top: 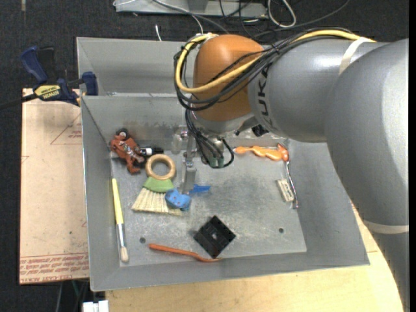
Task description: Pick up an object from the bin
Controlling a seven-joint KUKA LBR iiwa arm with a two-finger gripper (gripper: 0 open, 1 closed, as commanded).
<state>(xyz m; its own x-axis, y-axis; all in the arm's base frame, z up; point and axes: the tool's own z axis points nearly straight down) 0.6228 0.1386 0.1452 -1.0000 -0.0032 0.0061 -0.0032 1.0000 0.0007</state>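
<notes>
My gripper hangs below the orange wrist cover, low over the middle of the bin. Its tip stands just above a small blue plastic piece and touches or nearly touches it; I cannot tell which. Left of the blue piece lies a small straw whisk with a green top. A pale wooden ring lies just up and left of the gripper's tip.
A brown toy figure lies at the back left. A yellow-handled brush runs along the left wall. A black square block and a thin orange stick lie in front. At the right are an orange piece and a metal clip.
</notes>
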